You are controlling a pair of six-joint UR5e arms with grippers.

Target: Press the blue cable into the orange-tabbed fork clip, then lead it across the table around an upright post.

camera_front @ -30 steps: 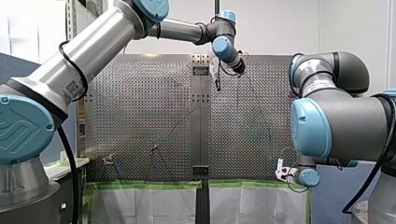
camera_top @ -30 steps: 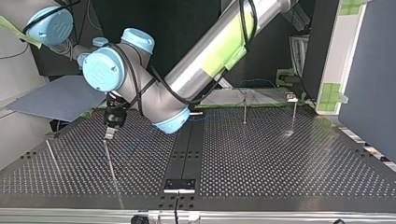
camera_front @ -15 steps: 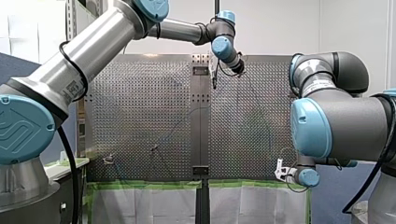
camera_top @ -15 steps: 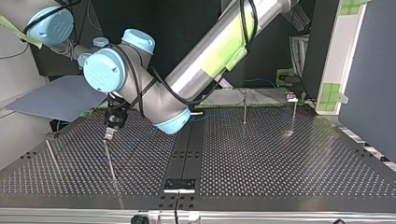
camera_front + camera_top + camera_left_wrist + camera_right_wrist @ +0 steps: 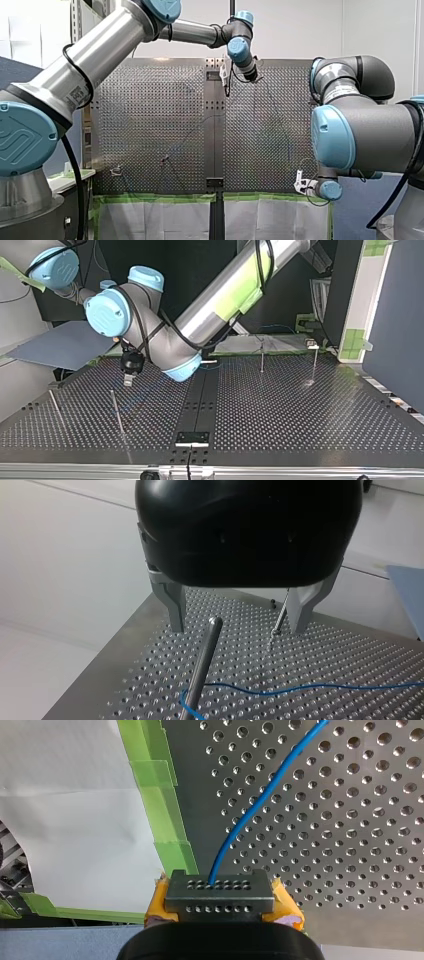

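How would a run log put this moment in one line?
left gripper: open, empty, post ahead | right gripper: shut on blue cable | blue cable: curls round post's foot

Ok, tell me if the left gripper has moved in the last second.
Yes. In the top view the left gripper shifted right, off the top of the post.

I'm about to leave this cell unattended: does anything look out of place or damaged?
Nothing stands out. The blue cable curls at the foot of the upright post, whose top stands free between the open fingers of my left gripper. My right gripper is shut on the cable near the taped edge of the table.
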